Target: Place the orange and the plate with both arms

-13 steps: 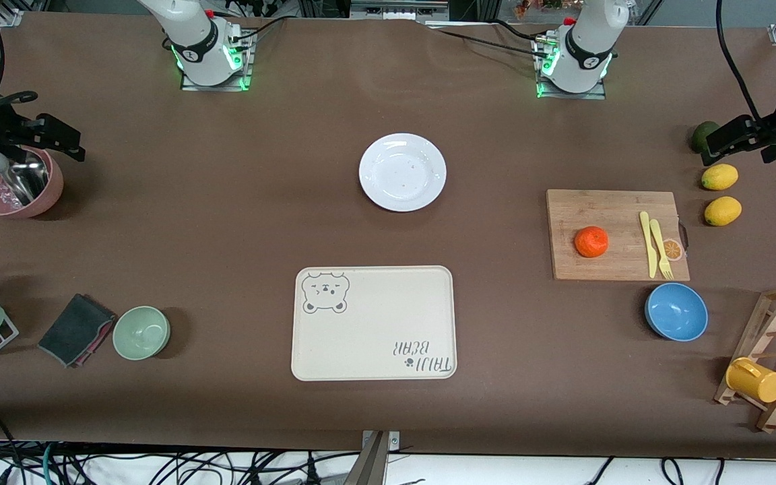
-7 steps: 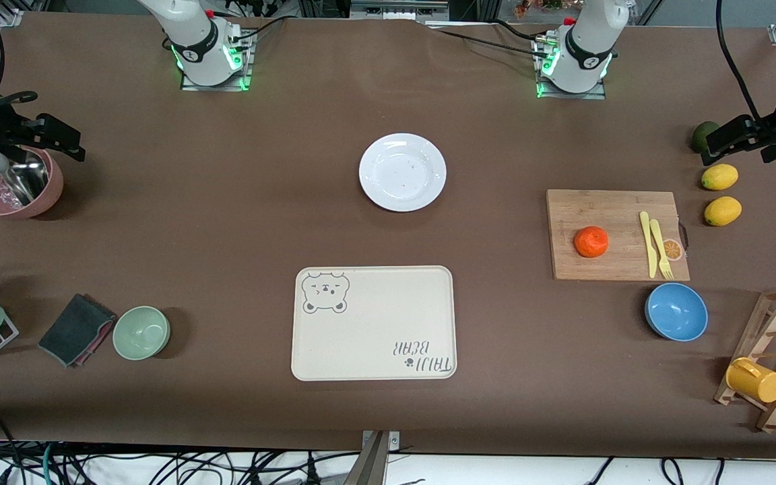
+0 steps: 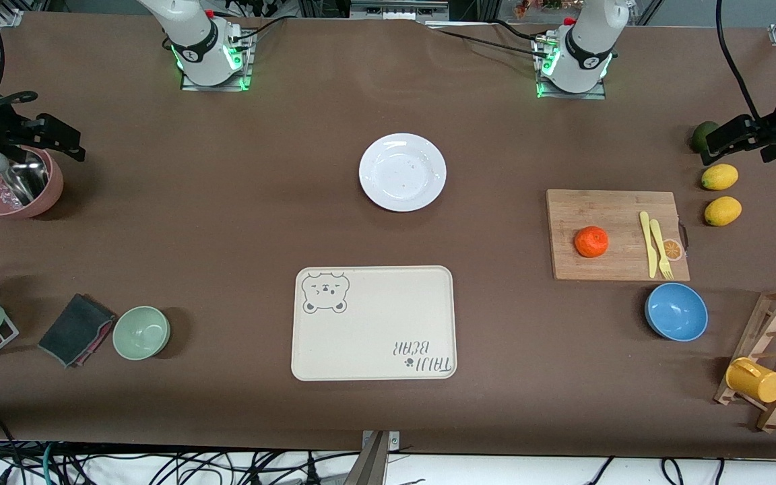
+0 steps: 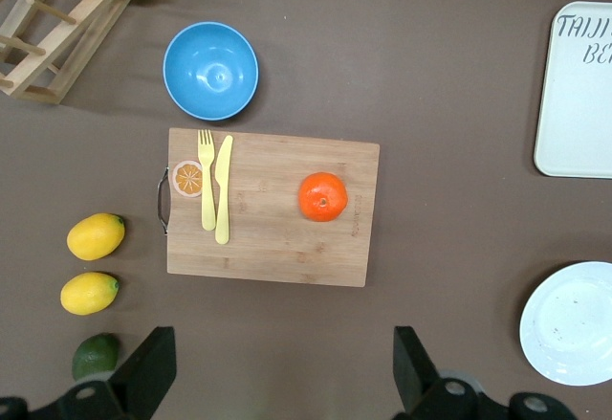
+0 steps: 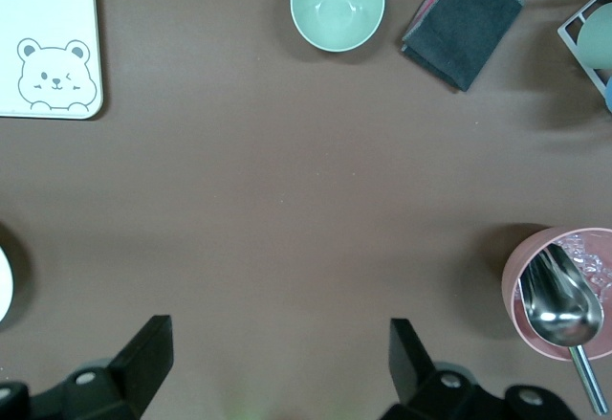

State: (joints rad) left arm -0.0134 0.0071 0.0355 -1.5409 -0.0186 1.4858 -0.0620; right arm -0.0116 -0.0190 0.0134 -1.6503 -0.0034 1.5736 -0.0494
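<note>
The orange [image 3: 591, 242] sits on a board [image 3: 617, 209] near the left pincer [image 3: 738, 138]; the plate [image 3: 403, 172] lies mid-surface between both arms. The right pincer [image 3: 51, 138] also hangs spread wide, empty.

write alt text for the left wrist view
An orange sits on a wooden cutting board beside a yellow fork and knife, under the open left gripper. A white plate lies at the edge.
</note>
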